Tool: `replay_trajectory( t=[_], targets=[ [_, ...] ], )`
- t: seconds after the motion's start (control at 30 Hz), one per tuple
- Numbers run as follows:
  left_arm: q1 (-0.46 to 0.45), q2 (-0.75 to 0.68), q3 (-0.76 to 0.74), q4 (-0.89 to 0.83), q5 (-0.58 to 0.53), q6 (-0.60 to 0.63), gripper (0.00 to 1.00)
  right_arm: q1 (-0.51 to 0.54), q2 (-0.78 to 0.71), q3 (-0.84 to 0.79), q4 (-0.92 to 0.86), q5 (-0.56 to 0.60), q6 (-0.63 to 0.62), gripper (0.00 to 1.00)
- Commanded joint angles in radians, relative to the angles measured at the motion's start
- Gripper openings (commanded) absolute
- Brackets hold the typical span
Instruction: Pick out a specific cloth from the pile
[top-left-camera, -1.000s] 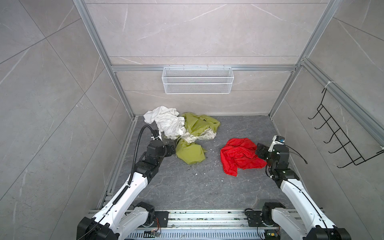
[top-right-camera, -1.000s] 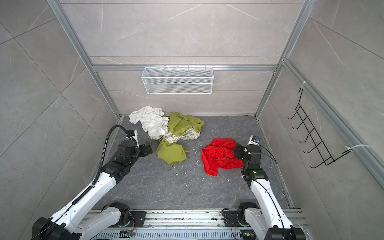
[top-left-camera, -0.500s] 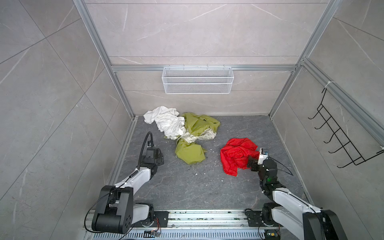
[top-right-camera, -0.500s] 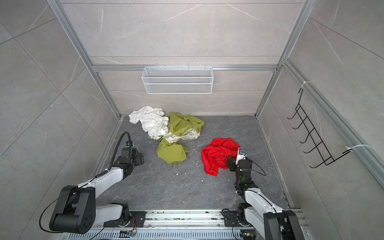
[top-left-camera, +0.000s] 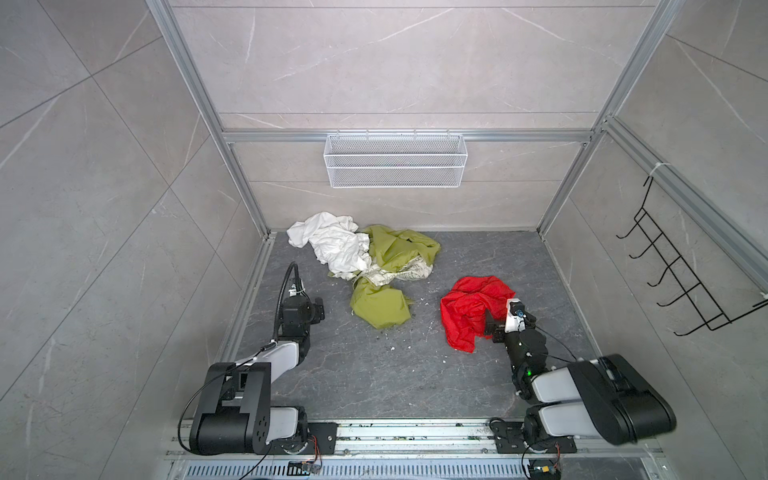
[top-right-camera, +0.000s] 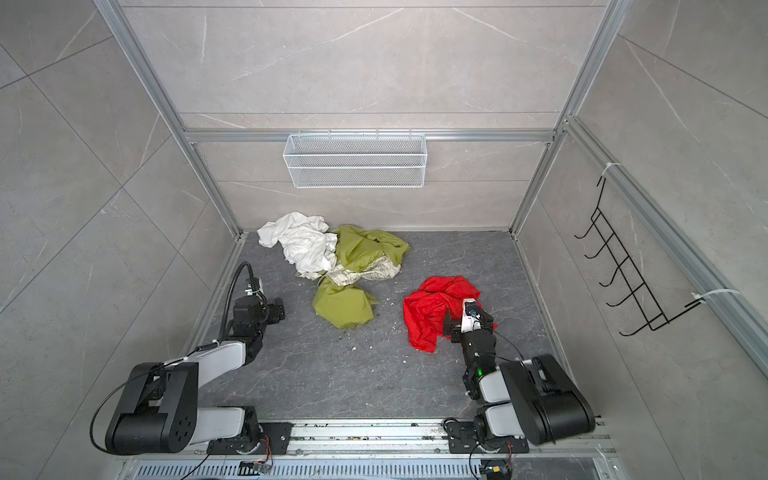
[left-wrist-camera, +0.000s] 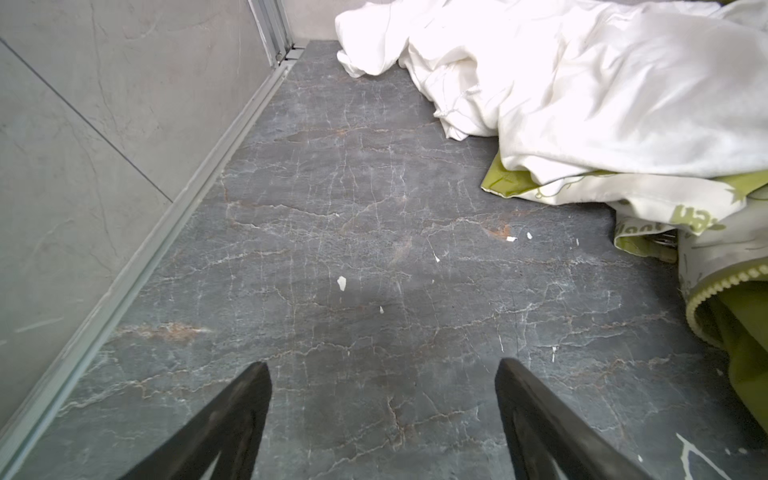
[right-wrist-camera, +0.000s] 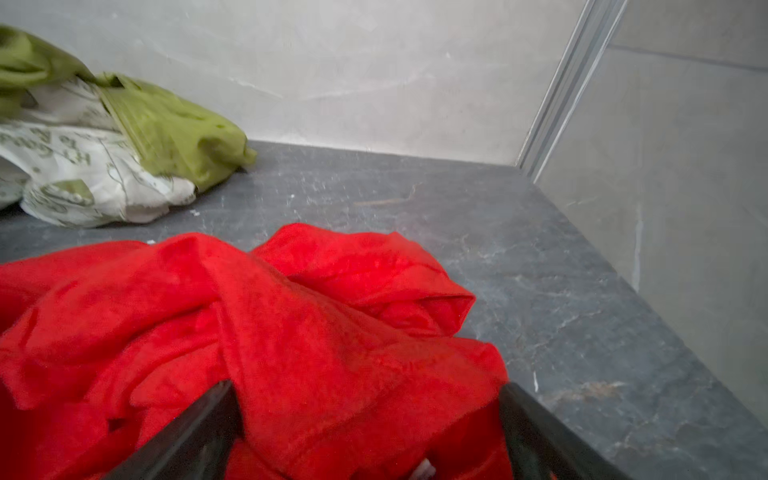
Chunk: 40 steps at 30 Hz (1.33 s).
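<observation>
right wrist view has the cloth (right-wrist-camera: 332, 332) bunched up red right in front of me, a thick fold of it lying between my right fingers (top-left-camera: 489, 323); they stand wide apart on either side of that fold, spread rather than pinched on it; in both top views the cloth sits crumpled on the grey counter (top-left-camera: 374, 374), right of the middle and well apart from the pile (top-left-camera: 365, 257), with bare counter between the two; the pile lies toward the back wall, left of the middle: a white cloth (top-left-camera: 328, 245) at its far left, an olive-green cloth (top-left-camera: 395, 249) beside it, a cream printed fabric (top-left-camera: 401, 273) tucked under both, and an olive-green lump (top-left-camera: 380, 305) at its near edge; my left fingers (top-left-camera: 318, 309) hover low near the left wall, short of the pile; left wrist view shows them wide too, with only bare counter and a few white crumbs (left-wrist-camera: 341, 283) between them; a wire basket (top-left-camera: 395, 166) hangs on the back wall
</observation>
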<state>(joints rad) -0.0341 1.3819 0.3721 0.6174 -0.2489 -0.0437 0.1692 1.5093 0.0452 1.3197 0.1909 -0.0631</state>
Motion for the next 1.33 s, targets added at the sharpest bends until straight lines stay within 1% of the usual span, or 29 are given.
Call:
replay_trajectory(
  t=[0.0,0.07,0.13,0.23,0.3,0.33,0.37,0.67,0.93,1.3],
  targets=[
    [0.034,0.078,-0.023,0.214,0.018,0.021,0.85,-0.032,0.026,0.022,0.142,-0.001,0.051,1.00],
    [0.044,0.122,-0.017,0.251,0.046,0.028,0.84,-0.065,0.060,0.040,0.146,-0.003,0.082,1.00],
    [0.062,0.120,-0.013,0.236,0.077,0.016,0.88,-0.074,0.056,0.071,0.097,-0.030,0.084,1.00],
    [0.064,0.120,-0.012,0.234,0.079,0.016,0.93,-0.075,0.006,0.146,-0.109,-0.043,0.082,1.00],
    [0.064,0.120,-0.012,0.232,0.080,0.014,0.95,-0.075,0.003,0.235,-0.283,-0.060,0.073,1.00],
    [0.064,0.120,-0.012,0.234,0.079,0.015,1.00,-0.076,0.007,0.262,-0.330,-0.076,0.065,1.00],
    [0.064,0.120,-0.012,0.235,0.079,0.015,1.00,-0.084,0.007,0.277,-0.358,-0.100,0.069,1.00],
    [0.064,0.118,-0.014,0.236,0.080,0.015,1.00,-0.095,0.003,0.291,-0.392,-0.112,0.073,1.00],
    [0.065,0.118,-0.015,0.236,0.080,0.015,1.00,-0.115,0.015,0.326,-0.449,-0.159,0.085,1.00],
    [0.065,0.118,-0.015,0.236,0.080,0.015,1.00,-0.125,0.013,0.319,-0.437,-0.173,0.092,1.00]
  ],
)
